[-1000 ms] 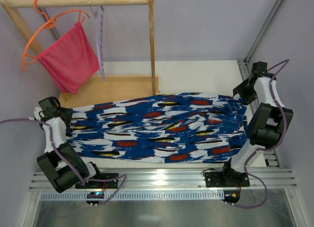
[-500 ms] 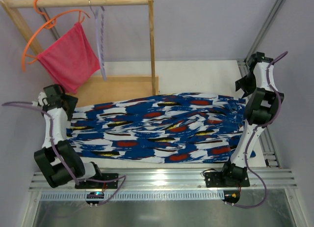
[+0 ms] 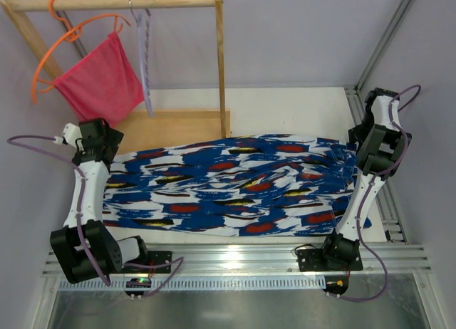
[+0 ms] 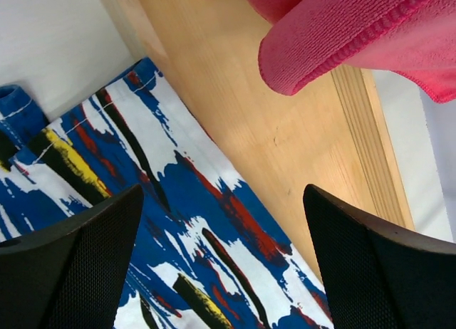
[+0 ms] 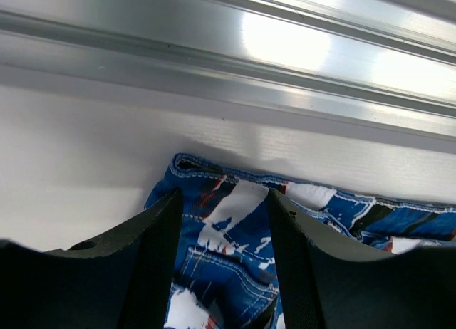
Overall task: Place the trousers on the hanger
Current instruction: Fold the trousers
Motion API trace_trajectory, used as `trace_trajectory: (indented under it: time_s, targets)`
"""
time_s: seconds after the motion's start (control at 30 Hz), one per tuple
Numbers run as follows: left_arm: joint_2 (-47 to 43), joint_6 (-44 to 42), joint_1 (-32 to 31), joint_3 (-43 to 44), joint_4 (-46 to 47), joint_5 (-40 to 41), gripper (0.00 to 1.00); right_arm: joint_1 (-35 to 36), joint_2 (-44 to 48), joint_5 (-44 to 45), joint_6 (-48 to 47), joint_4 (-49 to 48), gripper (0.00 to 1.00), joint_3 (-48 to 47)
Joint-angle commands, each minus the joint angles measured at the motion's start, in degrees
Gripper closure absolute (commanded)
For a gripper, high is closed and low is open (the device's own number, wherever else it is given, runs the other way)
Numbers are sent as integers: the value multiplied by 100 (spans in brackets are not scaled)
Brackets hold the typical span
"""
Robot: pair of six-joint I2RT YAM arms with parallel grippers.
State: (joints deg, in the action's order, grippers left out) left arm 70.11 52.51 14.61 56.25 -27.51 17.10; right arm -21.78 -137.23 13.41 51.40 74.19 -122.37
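Soft printed cloth, blue-white-red-black: the trousers (image 3: pixel 228 183) lie flat on the table (image 3: pixel 285 108). Their long axis runs straight from one gripper to the other.

Left gripper (image 4: pixel 224 272): fingers wide apart, nothing between them. It hangs over the trousers' left end, with the print directly below and a stitched blue hem off to one side.

Right gripper (image 5: pixel 221 272): fingers apart, straddling a stitched corner of the other end from above. Whether the pads touch the cloth I cannot tell. The cloth looks gathered and wrinkled here.

The hanger (image 3: pixel 146 65) is thin pale plastic with a ridged arm and a metal hook. It hangs edge-on from the wooden rail (image 3: pixel 114 1), beyond and above the left gripper and well apart from the right one. The left arm is clearly the nearer.

Judgement: the cloth is limp, so both ends need pinching before it can be lifted toward the hanger.

Around the left gripper:
- The smooth pale wooden base board (image 4: pixel 271 129) runs along the trousers' far edge.
- A fuzzy pink cloth (image 4: pixel 370 37) droops just above, hung on the orange hanger (image 3: pixel 53 55).

Beyond the right gripper is a bright aluminium rail (image 5: pixel 285 80).
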Motion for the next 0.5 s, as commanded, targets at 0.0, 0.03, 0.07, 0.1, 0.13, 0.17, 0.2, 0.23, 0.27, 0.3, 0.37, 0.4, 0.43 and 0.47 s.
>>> trace_trajectory:
  time_s: [0.0,0.03,0.07,0.1,0.13,0.17,0.2,0.23,0.27,0.3,0.37,0.4,0.43,0.47]
  targets:
    - [292,40,15,316,133,-233,7,-90,-269,48,204,-1,46,-322]
    - [441,40,15,334,79,-295,7,-90,-382,30,204,-19,46,-366]
    - [503,83,7,334,61,-382,7,-81,-410,-66,213,-54,46,-419]
    - [530,119,7,299,70,-409,7,-81,-419,-110,204,-80,46,-437]
    - [504,128,7,238,131,-444,7,-81,-436,-145,204,-89,46,-455]
    - [478,180,7,133,366,-497,7,-89,-384,-154,195,-98,46,-437]
    - [443,189,15,-16,482,-576,7,-90,-323,-181,187,-124,46,-394]
    - [408,215,7,-78,553,-603,7,-90,-261,-216,152,-151,46,-350]
    - [355,250,15,-105,640,-603,7,-90,-113,-242,151,-151,46,-288]
    - [346,260,-2,-123,667,-577,7,-98,-33,-207,169,-142,46,-270]
    - [346,268,7,-88,615,-480,7,-98,152,-181,335,-177,46,-148]
    - [389,295,7,-53,493,-419,7,-98,300,-224,406,-229,46,-112]
    - [407,295,7,0,466,-410,8,-98,345,-216,563,-265,46,-103]
    - [433,295,7,9,439,-418,7,-98,363,-268,660,-300,46,-121]
